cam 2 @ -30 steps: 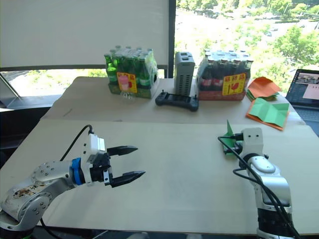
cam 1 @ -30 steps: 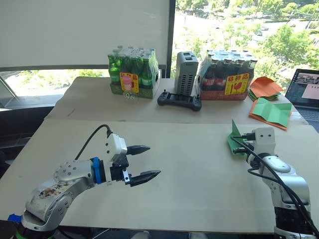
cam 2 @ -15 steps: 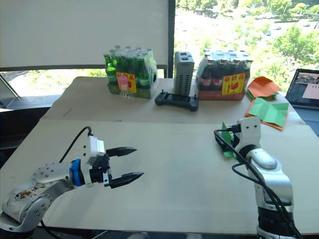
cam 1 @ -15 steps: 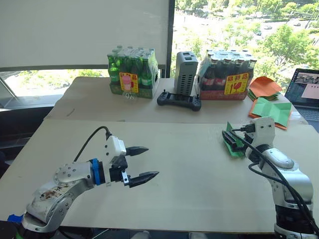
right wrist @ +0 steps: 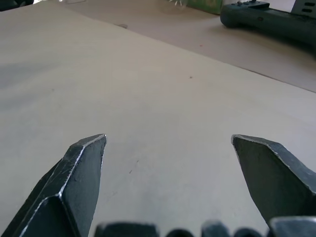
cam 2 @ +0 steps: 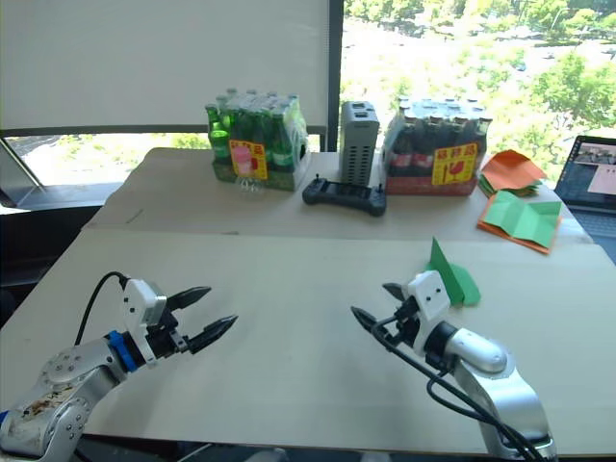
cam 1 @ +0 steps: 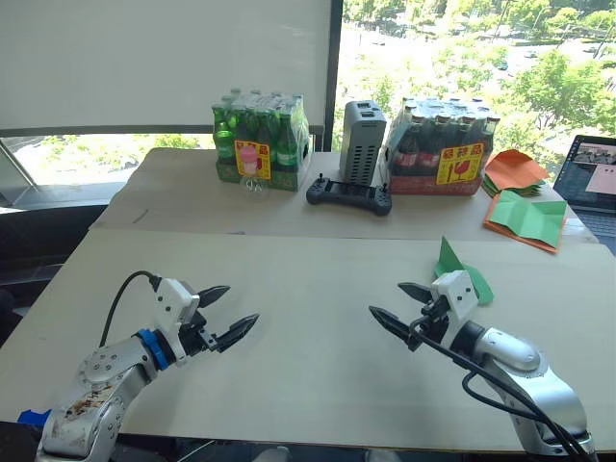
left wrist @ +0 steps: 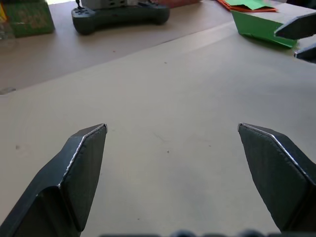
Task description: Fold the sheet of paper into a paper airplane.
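Observation:
The sheet of paper (cam 1: 460, 269) is bright green, folded into a pointed wedge with one flap standing up, like a paper airplane. It lies free on the near table at the right and also appears in the left wrist view (left wrist: 259, 27). My right gripper (cam 1: 388, 300) is open and empty, just in front and to the left of the wedge and pointing away from it toward the table's middle. My left gripper (cam 1: 241, 303) is open and empty at the near left, facing the right one. Bare tabletop lies between the fingers of both (left wrist: 173, 128) (right wrist: 169, 138).
On the far table stand a pack of green bottles (cam 1: 258, 141), a grey box (cam 1: 364, 142), a black controller (cam 1: 348, 194) and a pack of dark bottles (cam 1: 441, 146). At the far right lie orange papers (cam 1: 515, 168), a green creased sheet edged with orange (cam 1: 526, 219) and a laptop (cam 1: 597, 173).
My right gripper opened and let go of the green paper, then drew back toward the near middle. The paper stays on the table. My left gripper pulled back toward the near left.

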